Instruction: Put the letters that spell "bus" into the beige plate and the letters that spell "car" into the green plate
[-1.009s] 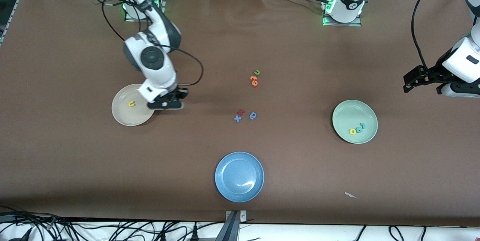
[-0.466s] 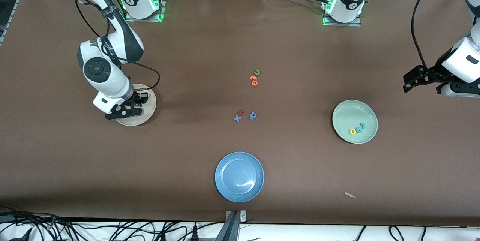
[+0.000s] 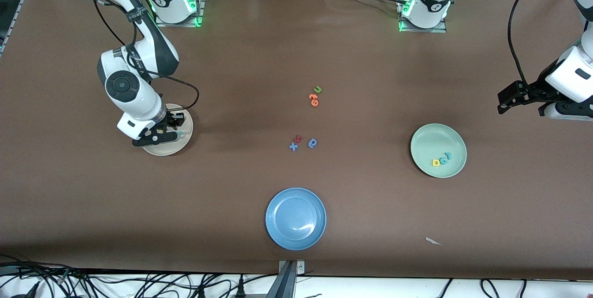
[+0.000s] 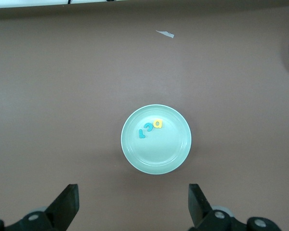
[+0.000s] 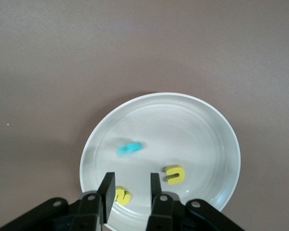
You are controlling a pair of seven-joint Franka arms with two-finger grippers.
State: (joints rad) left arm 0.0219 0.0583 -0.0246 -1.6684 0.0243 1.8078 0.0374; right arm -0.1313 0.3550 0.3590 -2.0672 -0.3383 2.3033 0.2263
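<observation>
We see the right gripper [image 3: 162, 136] over the beige plate [image 3: 183, 146], fingers a little apart, holding nothing. Two yellow letters lie in it, and the blue one is still dropping in. C, a, r [image 3: 441, 160] lie in the green plate [image 3: 431, 138]. The left gripper [image 3: 519, 101] waits, fingers wide apart.
</observation>
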